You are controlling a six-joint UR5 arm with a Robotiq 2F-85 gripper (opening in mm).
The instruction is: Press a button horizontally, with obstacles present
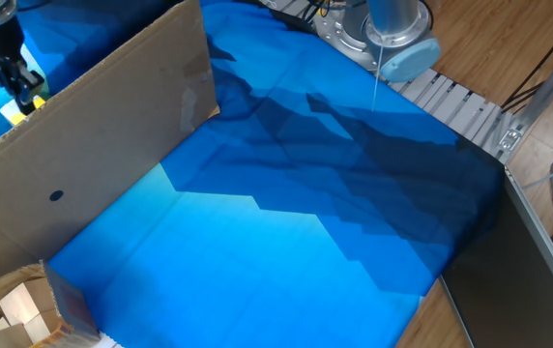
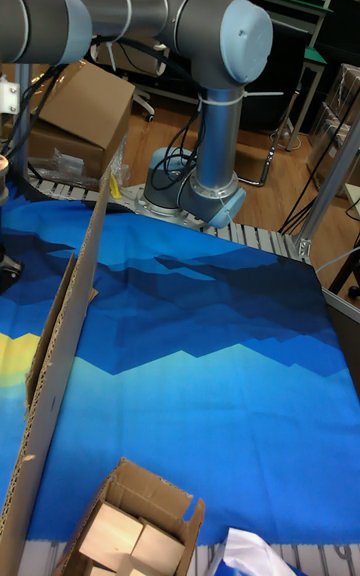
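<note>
The obstacle, a long brown cardboard panel (image 1: 112, 126), stands like a wall across the left of the blue cloth, with a small dark round spot (image 1: 56, 195) on its face. The tall fixed view shows the cardboard panel (image 2: 62, 356) nearly edge-on. Behind its top edge, at the far left, a sliver of the yellow button (image 1: 15, 114) shows. My gripper (image 1: 27, 87) hangs right over the button, its dark fingers covering most of it. The fingertips are too small and dark to read their state or whether they touch the button.
The arm's base (image 1: 392, 29) stands at the back on a metal rail. An open carton with wooden blocks (image 1: 15, 309) sits at the front left corner. A large brown box (image 2: 85, 106) stands behind the table. Wooden floor lies to the right.
</note>
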